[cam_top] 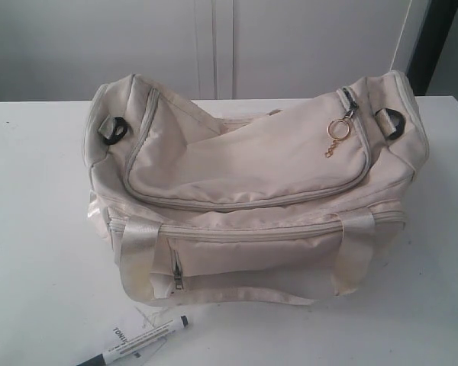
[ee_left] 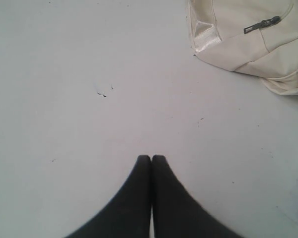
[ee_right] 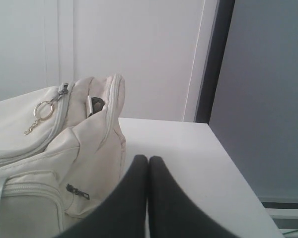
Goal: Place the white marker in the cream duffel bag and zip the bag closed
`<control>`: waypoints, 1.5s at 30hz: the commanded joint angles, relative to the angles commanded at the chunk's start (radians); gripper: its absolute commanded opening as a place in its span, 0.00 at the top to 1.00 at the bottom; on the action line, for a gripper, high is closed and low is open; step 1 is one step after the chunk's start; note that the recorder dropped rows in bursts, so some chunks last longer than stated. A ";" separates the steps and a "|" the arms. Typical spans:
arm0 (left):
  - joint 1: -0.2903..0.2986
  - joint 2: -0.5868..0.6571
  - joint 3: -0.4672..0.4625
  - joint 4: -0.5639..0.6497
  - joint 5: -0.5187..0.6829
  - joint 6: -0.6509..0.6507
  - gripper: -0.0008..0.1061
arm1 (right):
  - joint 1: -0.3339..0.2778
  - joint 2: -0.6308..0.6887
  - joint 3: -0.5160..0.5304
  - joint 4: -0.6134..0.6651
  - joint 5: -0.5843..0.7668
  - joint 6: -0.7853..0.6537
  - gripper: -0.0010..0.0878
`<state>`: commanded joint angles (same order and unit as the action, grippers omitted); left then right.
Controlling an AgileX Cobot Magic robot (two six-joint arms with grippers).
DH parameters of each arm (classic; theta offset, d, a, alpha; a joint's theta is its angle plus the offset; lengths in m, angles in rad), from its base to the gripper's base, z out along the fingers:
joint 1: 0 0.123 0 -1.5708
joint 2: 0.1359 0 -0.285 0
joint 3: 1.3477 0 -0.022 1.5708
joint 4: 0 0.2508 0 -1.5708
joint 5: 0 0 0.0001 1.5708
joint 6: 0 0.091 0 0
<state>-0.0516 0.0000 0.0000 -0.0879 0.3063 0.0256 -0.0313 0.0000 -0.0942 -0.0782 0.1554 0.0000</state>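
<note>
The cream duffel bag (cam_top: 252, 191) sits in the middle of the white table (cam_top: 38, 229), its curved top flap lying unzipped with a gold keychain (cam_top: 336, 137) at the right end. The white marker (cam_top: 141, 341) with black cap lies on the table in front of the bag, near the front edge. No gripper shows in the exterior view. In the left wrist view my left gripper (ee_left: 151, 157) is shut and empty over bare table, with a corner of the bag (ee_left: 248, 39) some way off. My right gripper (ee_right: 148, 158) is shut and empty beside the bag's end (ee_right: 64, 163).
A white paper tag (cam_top: 130, 335) lies under the marker. White cabinet doors (cam_top: 214, 46) stand behind the table. In the right wrist view the table's edge (ee_right: 238, 168) runs close by, with a dark panel (ee_right: 263, 89) beyond it.
</note>
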 joint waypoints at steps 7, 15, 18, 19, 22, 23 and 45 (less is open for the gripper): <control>0.000 0.000 0.000 0.000 0.000 0.000 0.99 | 0.000 0.000 0.000 0.000 0.000 0.000 0.99; 0.000 0.000 0.000 0.000 0.000 0.000 0.99 | 0.000 0.000 0.000 0.000 -0.009 0.000 0.99; 0.000 0.000 0.000 0.000 0.000 0.000 0.99 | 0.000 0.000 0.000 0.000 -0.025 0.000 0.99; 0.000 0.000 0.000 0.000 0.000 0.000 0.99 | 0.000 0.000 0.000 0.000 -0.044 0.000 0.99; 0.000 0.000 0.000 0.000 0.000 0.000 0.99 | 0.000 0.000 0.000 0.000 -0.113 0.000 0.99; 0.000 0.000 0.000 0.000 0.000 0.000 0.99 | 0.000 0.000 0.000 0.000 -0.146 0.000 0.99; 0.000 0.000 0.000 0.000 0.000 0.000 0.99 | 0.000 0.000 0.000 0.000 -0.309 0.000 0.99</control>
<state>-0.0516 0.0000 0.0000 -0.0879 0.3063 0.0256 -0.0313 0.0000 -0.0942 -0.0782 -0.1531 0.0000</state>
